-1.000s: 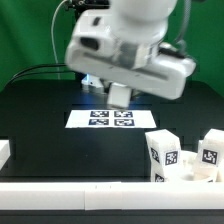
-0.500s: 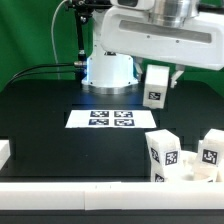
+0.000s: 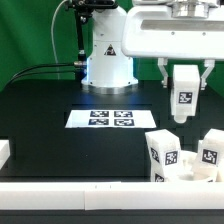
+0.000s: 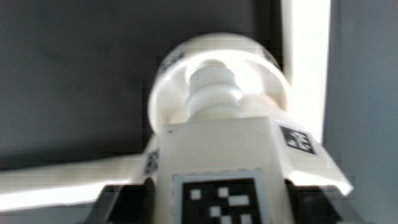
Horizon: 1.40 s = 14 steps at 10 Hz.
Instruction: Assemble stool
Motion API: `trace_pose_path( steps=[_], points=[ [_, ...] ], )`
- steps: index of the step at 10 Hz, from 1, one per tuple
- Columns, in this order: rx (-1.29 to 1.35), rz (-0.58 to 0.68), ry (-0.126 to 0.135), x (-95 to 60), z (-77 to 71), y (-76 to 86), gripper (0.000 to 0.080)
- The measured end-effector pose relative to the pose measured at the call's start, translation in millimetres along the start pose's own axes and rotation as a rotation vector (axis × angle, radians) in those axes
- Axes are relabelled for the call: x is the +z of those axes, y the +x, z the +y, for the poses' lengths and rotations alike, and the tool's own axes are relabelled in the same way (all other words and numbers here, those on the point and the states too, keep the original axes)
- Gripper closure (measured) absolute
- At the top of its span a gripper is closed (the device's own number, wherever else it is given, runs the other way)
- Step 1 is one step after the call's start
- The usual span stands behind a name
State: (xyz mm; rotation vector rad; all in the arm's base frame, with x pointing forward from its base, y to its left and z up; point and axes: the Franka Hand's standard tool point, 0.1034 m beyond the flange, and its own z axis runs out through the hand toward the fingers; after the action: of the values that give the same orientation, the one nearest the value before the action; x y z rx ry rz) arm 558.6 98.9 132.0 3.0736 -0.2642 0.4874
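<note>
A white stool leg (image 3: 183, 105) with a black-and-white tag hangs upright in the air at the exterior view's right, above the black table (image 3: 50, 115). My gripper (image 3: 183, 80) is shut on its upper end, a finger on each side. In the wrist view the same leg (image 4: 222, 100) runs away from the gripper (image 4: 240, 208), its tagged face between the dark fingers (image 4: 128, 200). Two more tagged stool legs (image 3: 163, 157) (image 3: 210, 155) stand at the front right, below and in front of the held one.
The marker board (image 3: 112, 118) lies flat at the table's middle. A white rail (image 3: 80, 190) borders the front edge, with a small white block (image 3: 4, 151) at the exterior view's left. The robot base (image 3: 107, 62) stands at the back before a green backdrop.
The arm has swung from over the marker board to the exterior view's right, carrying the leg with it. The grip has not changed.
</note>
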Motion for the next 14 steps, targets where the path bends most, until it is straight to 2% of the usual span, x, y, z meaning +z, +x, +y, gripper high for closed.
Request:
trace_pose_path(
  steps=[1, 2, 3, 4, 6, 9, 11, 12, 14],
  points=[
    [-0.004, 0.076, 0.036, -0.7, -8.9, 2.5, 0.0463],
    [-0.019, 0.111, 0.052, 2.7, -12.9, -2.4, 0.0463],
    [-0.044, 0.113, 0.046, 5.1, -8.3, 0.7, 0.0463],
    [-0.076, 0.163, 0.046, 13.3, -1.5, 10.9, 0.0463],
    [-0.113, 0.230, 0.044, 26.3, 0.9, 19.2, 0.0463],
    [-0.110, 0.237, 0.039, 27.1, 4.1, 18.3, 0.0463],
    [-0.114, 0.270, 0.035, 34.2, 14.0, -2.4, 0.0463],
    [-0.119, 0.262, 0.032, 36.2, 14.5, -5.2, 0.0463],
    [-0.122, 0.267, 0.028, 37.8, 13.9, -0.3, 0.0463]
  ],
)
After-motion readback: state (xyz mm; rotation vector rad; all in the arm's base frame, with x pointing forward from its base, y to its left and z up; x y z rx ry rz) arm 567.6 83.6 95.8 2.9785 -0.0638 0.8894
